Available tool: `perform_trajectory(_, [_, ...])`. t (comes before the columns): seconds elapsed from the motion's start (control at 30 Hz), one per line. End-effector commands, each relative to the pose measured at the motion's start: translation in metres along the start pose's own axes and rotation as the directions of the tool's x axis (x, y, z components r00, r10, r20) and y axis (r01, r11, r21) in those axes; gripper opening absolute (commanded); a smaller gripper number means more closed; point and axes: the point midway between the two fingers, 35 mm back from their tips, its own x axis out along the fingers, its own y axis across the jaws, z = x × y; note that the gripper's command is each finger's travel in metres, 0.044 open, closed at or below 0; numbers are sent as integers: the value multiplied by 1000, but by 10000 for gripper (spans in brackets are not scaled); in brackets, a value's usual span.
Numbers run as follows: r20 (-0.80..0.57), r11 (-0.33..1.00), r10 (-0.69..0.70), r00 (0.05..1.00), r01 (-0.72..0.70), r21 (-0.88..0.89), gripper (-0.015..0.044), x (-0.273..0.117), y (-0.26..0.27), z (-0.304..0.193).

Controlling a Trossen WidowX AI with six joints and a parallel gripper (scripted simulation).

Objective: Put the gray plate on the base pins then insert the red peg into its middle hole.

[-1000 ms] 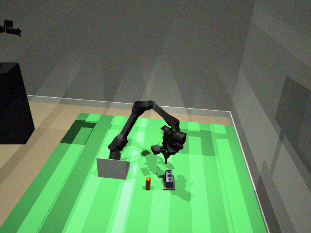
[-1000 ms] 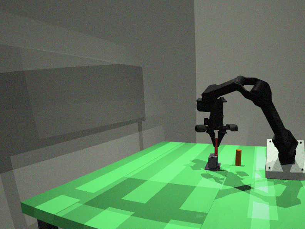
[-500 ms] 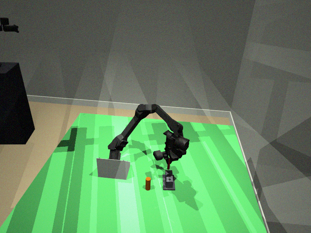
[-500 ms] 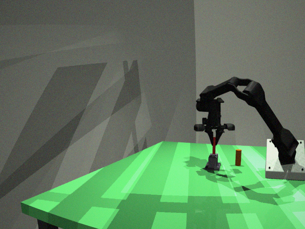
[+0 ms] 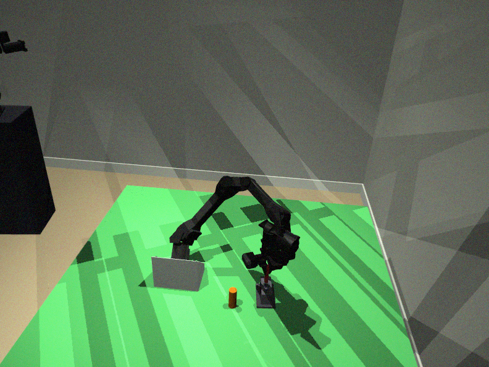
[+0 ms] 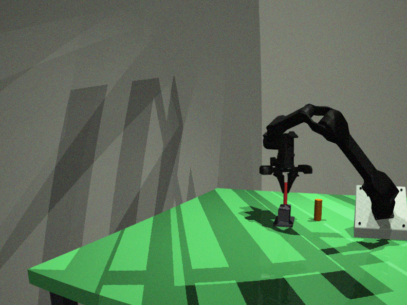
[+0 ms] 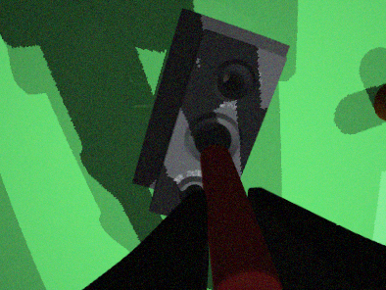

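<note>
- The hand (image 5: pixel 267 270) (image 6: pixel 285 191) (image 7: pixel 225 201) is clamped on the red peg (image 5: pixel 267 275) (image 6: pixel 285 197) (image 7: pixel 226 211), its fingers on either side of it.
- The peg stands about upright, its lower end at the middle hole of the gray plate (image 5: pixel 265 294) (image 6: pixel 284 213) (image 7: pixel 200 90); whether it has entered the hole, I cannot tell.
- The plate, shaped like a thick block, appears to lie flat on the dark base (image 5: pixel 259 305) (image 6: pixel 278 224) (image 7: pixel 280 54), which stands on the green worktop (image 5: pixel 197 335) (image 6: pixel 229 232) (image 7: pixel 323 171).
- An orange cylinder (image 5: pixel 232 299) (image 6: pixel 317 210) (image 7: pixel 381 104) stands upright near the base, apart from it: left of it in the top view, right in the exterior view.
- The black arm (image 5: pixel 205 209) (image 6: pixel 358 151) arches over to the peg from its pale mount (image 5: pixel 177 274) (image 6: pixel 361 208).
</note>
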Motion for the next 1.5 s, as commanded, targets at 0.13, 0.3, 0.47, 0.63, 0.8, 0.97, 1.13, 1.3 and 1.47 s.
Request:
perform_trajectory(0.13, [10,1000,1,1000,-1,-10,0,-2,1,3])
perform_trajectory(0.3, [10,1000,1,1000,-1,-10,0,-2,1,3])
perform_trajectory(0.47, [10,1000,1,1000,-1,-10,0,-2,1,3])
perform_trajectory(0.63, [10,1000,1,1000,-1,-10,0,-2,1,3])
perform_trajectory(0.8, [10,1000,1,1000,-1,-10,0,-2,1,3])
perform_trajectory(0.97, [5,1000,3,1000,-3,-4,0,-1,1,2])
perform_trajectory(1.13, [5,1000,3,1000,-3,-5,0,-1,1,2])
perform_trajectory(1.3, [7,1000,2,1000,-2,-7,0,5,1,3])
perform_trajectory(1.47, [9,1000,1,1000,-1,-10,0,13,0,5])
